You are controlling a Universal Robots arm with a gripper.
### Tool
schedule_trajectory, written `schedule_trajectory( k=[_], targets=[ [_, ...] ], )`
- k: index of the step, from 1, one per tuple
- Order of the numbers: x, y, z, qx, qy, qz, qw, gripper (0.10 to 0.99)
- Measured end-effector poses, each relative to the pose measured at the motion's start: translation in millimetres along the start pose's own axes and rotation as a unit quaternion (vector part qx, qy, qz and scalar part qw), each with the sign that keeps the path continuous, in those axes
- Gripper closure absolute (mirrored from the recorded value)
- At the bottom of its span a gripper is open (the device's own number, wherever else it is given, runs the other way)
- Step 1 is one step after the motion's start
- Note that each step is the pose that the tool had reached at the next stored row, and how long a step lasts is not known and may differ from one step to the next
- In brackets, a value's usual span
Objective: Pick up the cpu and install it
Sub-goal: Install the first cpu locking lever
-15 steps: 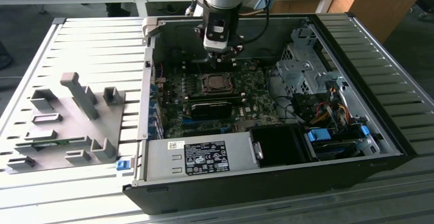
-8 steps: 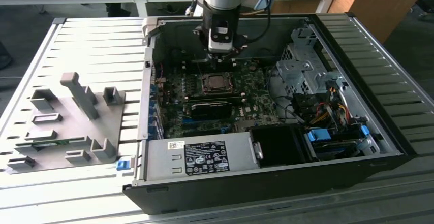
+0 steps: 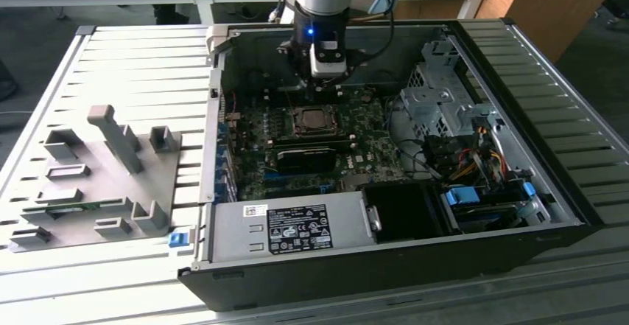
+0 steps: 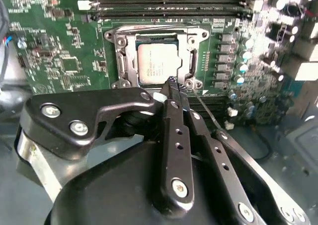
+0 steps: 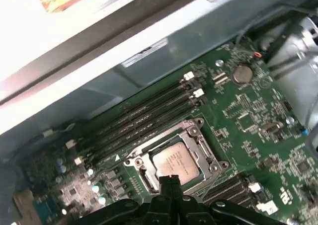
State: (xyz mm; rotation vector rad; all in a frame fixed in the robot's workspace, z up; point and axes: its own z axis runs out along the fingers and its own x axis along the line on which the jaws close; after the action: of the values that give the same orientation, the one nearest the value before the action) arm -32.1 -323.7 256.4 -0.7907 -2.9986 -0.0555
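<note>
My claw (image 4: 171, 83) hangs shut and empty just over the chip (image 4: 158, 62), which already lies flat in its socket (image 4: 155, 56).

In the second wrist view my two black fingers (image 4: 174, 130) run side by side with no gap at the tips, and those tips end at the chip's near edge, over the socket's metal frame. In the first wrist view the chip (image 5: 175, 163) shows its silvery top square inside the frame, with long dark memory slots (image 5: 141, 118) beside the socket and the grey case wall (image 5: 164, 51) beyond them. The exterior view adds the whole open computer case (image 3: 211, 119): my arm (image 3: 325, 1) comes straight down over the socket (image 3: 312, 120), the green board (image 3: 369, 144) lies bare around it, a drive cage (image 3: 437, 96) and loose cables (image 3: 472, 155) stand toward that view's right of the socket, and a grey parts rack (image 3: 108, 170) sits outside the case on the left.
</note>
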Motion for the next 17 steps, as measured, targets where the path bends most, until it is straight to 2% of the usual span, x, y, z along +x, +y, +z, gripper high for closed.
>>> schedule_trajectory(
  k=[4, 9, 13, 17],
  targets=[
    [0.0, 0.0, 0.4, 0.0012, 0.0006, -0.028, 0.9996, 0.980],
    [-0.1, 0.0, 1.3, 0.0013, -0.0009, -0.057, 0.9984, 0.980],
    [-0.1, 0.0, 1.9, 0.0030, 0.0000, -0.093, 0.9957, 0.980],
    [-0.2, 0.0, 2.8, 0.0047, 0.0009, -0.129, 0.9916, 0.980]
  ],
)
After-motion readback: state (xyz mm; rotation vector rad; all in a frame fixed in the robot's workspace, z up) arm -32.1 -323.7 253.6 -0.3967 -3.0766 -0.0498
